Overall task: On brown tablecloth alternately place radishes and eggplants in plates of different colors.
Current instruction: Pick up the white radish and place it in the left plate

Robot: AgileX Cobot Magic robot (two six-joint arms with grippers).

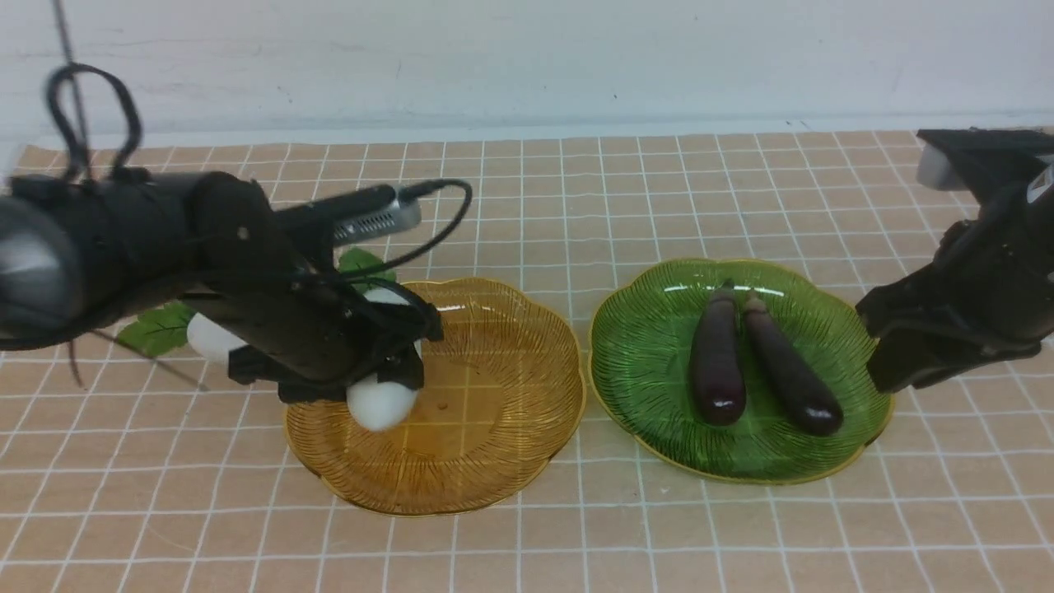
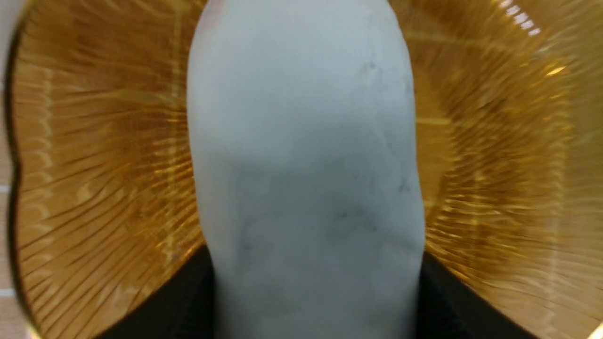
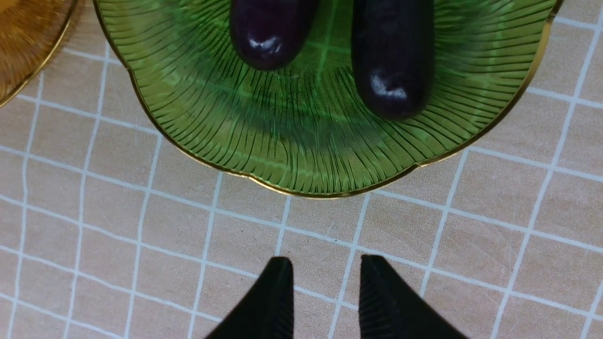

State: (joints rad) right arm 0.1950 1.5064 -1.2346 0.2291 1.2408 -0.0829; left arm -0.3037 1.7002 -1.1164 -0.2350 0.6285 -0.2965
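The white radish (image 1: 380,403) is in my left claw (image 1: 394,372), in the lower left of the middle of the front view. The claw is closed on its body from both sides. In the left wrist view the black fingers show at each side of the radish (image 2: 301,179). I hold it by the middle so that it does not swing, and the round end points down toward the orange plate (image 1: 494,461). It hangs over the left part of this plate, very low. I cannot tell if it already touches the glass.

The second radish (image 1: 210,338) lies on the brown tablecloth (image 1: 741,527) just left of the orange plate, half hidden behind my left arm, with its green leaf (image 1: 160,328) pointing to the left edge of the frame. I judge that it must go into the same plate afterwards.

On the right, the green plate (image 1: 650,346) has both eggplants (image 1: 716,362) lying side by side, stems to the far side, so that plate looks finished.

My right claw (image 3: 325,301) is a little open and holds nothing. It hangs over the cloth just outside the rim of the green plate (image 3: 301,155), out of the way of the left arm.

I think the next move is to lower gently and then open, because a round radish can roll on ribbed glass.
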